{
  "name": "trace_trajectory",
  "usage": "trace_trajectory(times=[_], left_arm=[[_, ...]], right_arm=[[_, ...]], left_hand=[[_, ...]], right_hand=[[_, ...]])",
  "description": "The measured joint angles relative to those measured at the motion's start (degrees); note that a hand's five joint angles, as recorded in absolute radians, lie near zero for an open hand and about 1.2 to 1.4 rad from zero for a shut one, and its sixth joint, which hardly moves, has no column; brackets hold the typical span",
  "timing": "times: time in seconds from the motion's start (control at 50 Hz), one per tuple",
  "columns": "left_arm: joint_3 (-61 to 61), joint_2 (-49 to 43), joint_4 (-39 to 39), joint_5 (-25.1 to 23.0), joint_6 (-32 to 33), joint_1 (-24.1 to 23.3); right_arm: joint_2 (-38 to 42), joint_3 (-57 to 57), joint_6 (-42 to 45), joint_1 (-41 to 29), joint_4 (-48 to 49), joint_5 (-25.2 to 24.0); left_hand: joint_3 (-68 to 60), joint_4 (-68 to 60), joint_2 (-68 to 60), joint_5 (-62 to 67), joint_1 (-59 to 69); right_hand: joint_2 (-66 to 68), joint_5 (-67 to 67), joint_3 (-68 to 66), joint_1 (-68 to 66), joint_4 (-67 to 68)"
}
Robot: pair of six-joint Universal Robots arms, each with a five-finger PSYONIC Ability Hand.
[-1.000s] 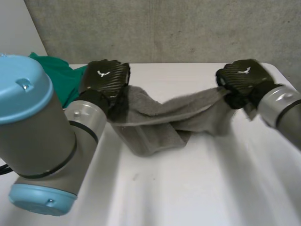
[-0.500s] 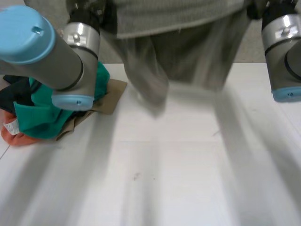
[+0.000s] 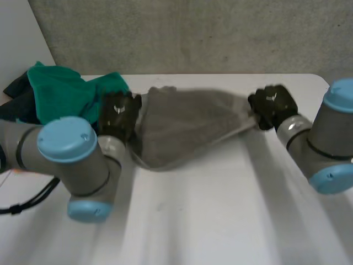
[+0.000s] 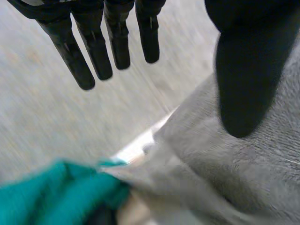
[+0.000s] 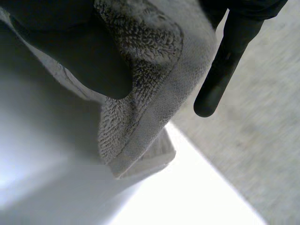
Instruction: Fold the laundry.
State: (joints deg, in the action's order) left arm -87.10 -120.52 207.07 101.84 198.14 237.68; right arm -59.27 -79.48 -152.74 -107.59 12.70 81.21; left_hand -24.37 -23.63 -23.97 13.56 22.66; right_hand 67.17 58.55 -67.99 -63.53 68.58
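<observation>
Grey towel (image 3: 187, 124) at far side of desk (image 3: 209, 210), pulled out between both hands. Right hand (image 3: 271, 105) pinches one corner, thumb against finger. Left hand (image 3: 118, 113) at opposite edge: fingers (image 4: 93, 51) straight and clear of the cloth, thumb lying on it. No fold visible yet; judged early stage. Green clothes pile (image 3: 60, 91) waits beside left arm. No readable writing; small white emblem on each hand's back

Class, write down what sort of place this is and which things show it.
Probably a robotics lab set up for laundry folding: robot arms at a white table, a grey towel on it, green clothes heaped beside.
</observation>
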Motion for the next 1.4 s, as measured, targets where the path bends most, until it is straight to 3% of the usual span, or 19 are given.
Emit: trace_trajectory(times=[0.06,0.18,0.24,0.34,0.42,0.52,0.62,0.76,1.12,1.18,1.28,1.4], left_arm=[[-2.93,1.42,-3.15,-0.44,0.00,0.12],[-5.93,6.71,-7.25,-1.68,0.03,1.58],[-7.28,9.80,-8.34,-4.83,0.22,4.28],[-9.05,11.77,-8.59,-14.63,1.79,10.49],[-10.04,10.83,-8.29,-25.46,5.67,16.35],[-9.65,7.39,-7.89,-33.11,10.83,19.87],[-5.76,0.74,-7.75,-36.65,17.93,21.54],[3.27,-9.36,-7.71,-37.47,22.93,21.58],[19.56,-21.37,-7.98,-40.13,22.27,18.26],[21.45,-23.09,-8.09,-40.09,22.25,17.70],[23.79,-24.36,-7.76,-39.31,22.27,17.21],[23.53,-17.29,-6.35,-34.02,21.74,16.51]], right_arm=[[0.26,-2.08,1.67,0.23,-1.81,-0.06],[-0.03,-3.98,3.64,0.60,-3.92,-0.14],[-0.23,-4.28,4.00,1.10,-4.67,-0.11],[-0.46,-4.18,3.95,1.88,-5.05,0.08],[-0.57,-4.00,3.87,2.16,-5.07,0.21],[-0.58,-3.99,3.85,2.17,-5.06,0.26],[-0.53,-4.16,3.80,2.16,-5.09,0.27],[-0.49,-4.69,3.88,2.26,-5.22,0.27],[-0.49,-5.44,3.94,2.36,-5.23,0.09],[-0.49,-5.36,3.94,2.42,-5.23,0.10],[-0.54,-4.86,3.93,2.89,-5.25,0.27],[-2.69,-2.72,4.43,5.09,-6.64,0.57]], left_hand=[[8.56,8.29,8.21,-8.73,-7.18],[9.96,9.90,10.01,-10.11,-8.44],[9.96,9.90,10.01,-10.11,-8.44],[9.82,9.71,9.79,-9.71,-8.23],[7.33,6.34,6.68,-6.01,-5.22],[4.19,3.32,3.82,-3.07,-2.58],[0.19,-0.60,-0.16,0.91,1.73],[-4.47,-5.52,-4.81,5.69,6.08],[-7.14,-8.25,-7.56,8.28,9.19],[-12.24,-13.23,-13.12,13.05,14.90],[-40.93,-42.17,-41.96,40.98,42.07],[-43.65,-44.91,-44.37,41.68,42.07]], right_hand=[[0.00,0.00,0.00,0.00,0.00],[0.00,0.00,0.00,0.00,-0.01],[0.00,0.00,-0.01,0.00,0.00],[0.00,0.00,0.00,0.00,0.00],[0.00,0.00,0.00,0.00,0.00],[0.00,0.00,0.00,0.00,0.00],[0.00,0.00,0.00,0.00,0.00],[0.00,0.00,0.00,0.00,0.00],[0.00,0.00,0.00,0.00,-0.01],[0.00,0.00,0.00,0.00,0.00],[0.00,0.00,-0.01,0.00,0.00],[0.00,0.01,-0.01,0.00,0.00]])
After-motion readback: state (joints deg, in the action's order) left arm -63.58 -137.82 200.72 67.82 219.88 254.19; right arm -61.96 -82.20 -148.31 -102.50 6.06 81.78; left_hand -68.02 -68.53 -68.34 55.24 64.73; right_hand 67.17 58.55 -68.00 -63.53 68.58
